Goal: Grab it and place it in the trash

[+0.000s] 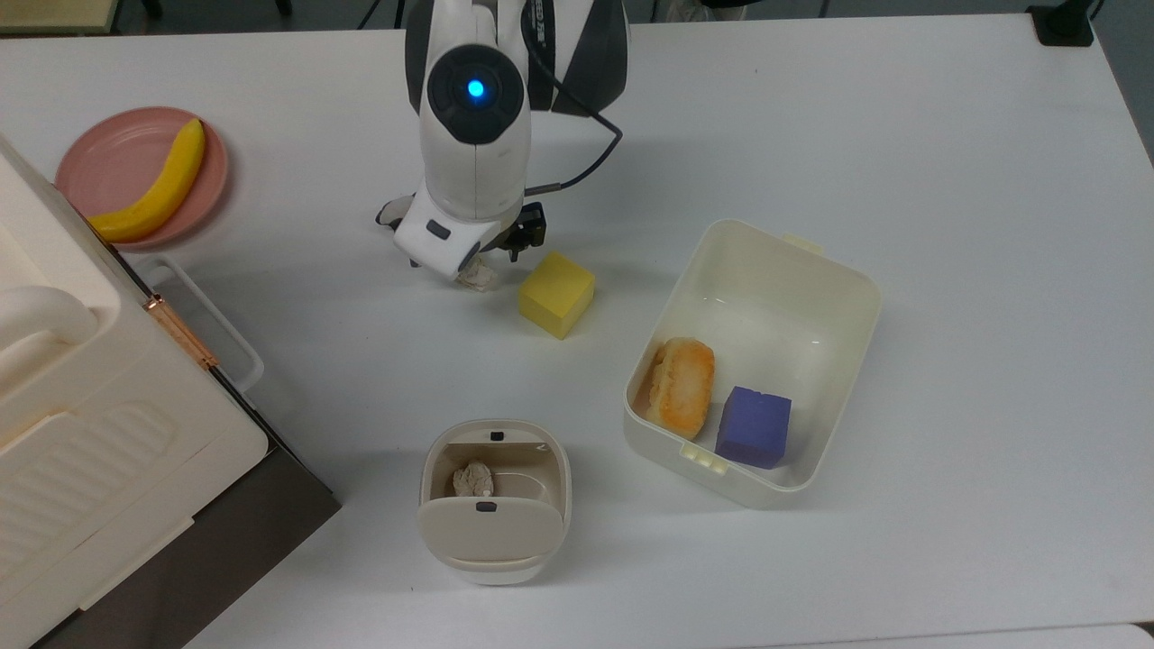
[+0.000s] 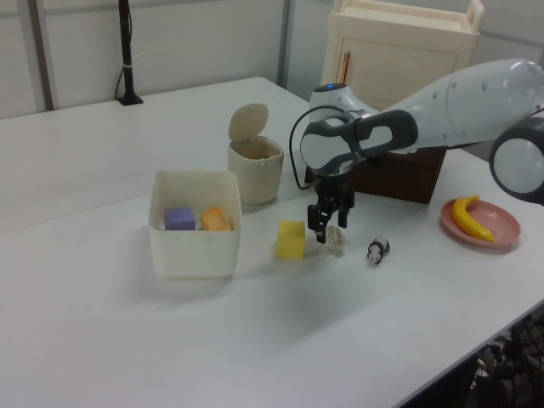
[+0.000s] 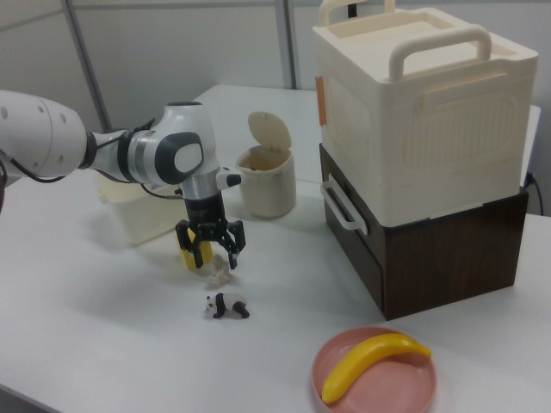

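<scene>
The crumpled off-white paper wad [image 3: 217, 274] lies on the white table between the yellow cube [image 1: 556, 294] and the panda figurine [image 3: 227, 306]. My gripper [image 3: 215, 255] points straight down, open, with its fingers straddling the wad just above it. In the top view the arm hides most of the wad [image 1: 476, 276]. In the left view the gripper [image 2: 330, 231] hangs right over the wad [image 2: 338, 241]. The trash [image 1: 494, 541], a small beige bin, stands near the table's front edge in the top view. Its flap lid is swung open and another paper wad [image 1: 471, 478] lies inside.
A cream tub [image 1: 865, 288] on the top view's right holds a bread piece [image 1: 682, 386] and a purple cube [image 1: 754, 426]. A pink plate [image 1: 108, 153] with a banana [image 1: 155, 187] sits at the far left. A large cream box on a brown base [image 1: 99, 424] fills the top view's left.
</scene>
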{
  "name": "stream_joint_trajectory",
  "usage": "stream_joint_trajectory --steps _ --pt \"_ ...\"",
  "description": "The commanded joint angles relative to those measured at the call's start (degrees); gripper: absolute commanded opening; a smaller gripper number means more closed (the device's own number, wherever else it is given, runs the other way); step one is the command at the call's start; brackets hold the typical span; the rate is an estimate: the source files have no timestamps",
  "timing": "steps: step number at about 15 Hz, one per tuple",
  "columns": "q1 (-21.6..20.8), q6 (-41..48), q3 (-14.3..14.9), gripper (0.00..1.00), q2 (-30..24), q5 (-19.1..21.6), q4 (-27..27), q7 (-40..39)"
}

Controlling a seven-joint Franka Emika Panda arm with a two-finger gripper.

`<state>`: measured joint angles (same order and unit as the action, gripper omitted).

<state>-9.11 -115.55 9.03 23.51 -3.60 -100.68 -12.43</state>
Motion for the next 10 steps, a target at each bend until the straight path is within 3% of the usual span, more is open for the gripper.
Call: stream_joint_trajectory --steps 1,2,3,5,7,10 --pt "0.1 -1.1 0.0 0.37 -0.7 -1.2 -1.6 -7.1" --pt "0.3 -0.7 0.0 0.15 -0.9 -1.2 -1.5 -9.1" --pt "0.8 -0.5 0.0 0.0 -1.3 -1.1 -1.3 -9.3" --pt "0.9 -0.3 0.0 0.0 -3.3 -0.5 -0.8 -9.2" --pt "0.9 0.7 0.1 0.0 -4.3 0.3 3.3 -8.8" --pt "0.9 0.5 0.2 0.0 -4.1 6.7 10.3 -7.1"
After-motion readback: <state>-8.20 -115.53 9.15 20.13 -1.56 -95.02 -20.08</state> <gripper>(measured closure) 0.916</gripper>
